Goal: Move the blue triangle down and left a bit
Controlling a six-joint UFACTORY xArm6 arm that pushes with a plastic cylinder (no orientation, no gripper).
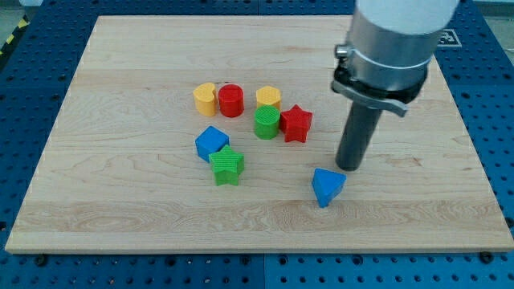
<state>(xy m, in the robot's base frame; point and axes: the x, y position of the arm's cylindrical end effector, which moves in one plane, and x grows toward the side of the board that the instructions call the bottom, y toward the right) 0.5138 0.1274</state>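
The blue triangle point(328, 186) lies on the wooden board point(120, 201), right of centre and towards the view's bottom. My tip point(348, 167) rests on the board just above and to the right of the blue triangle, close to its upper right edge, with a small gap or bare contact that I cannot tell apart. The rod rises from the tip to the grey arm body at the view's top right.
A cluster lies left of my tip: a yellow heart-like block point(206, 99), a red cylinder point(231, 100), a yellow hexagon point(268, 97), a green cylinder point(267, 122), a red star point(295, 123), a blue cube point(211, 143) and a green star point(228, 165).
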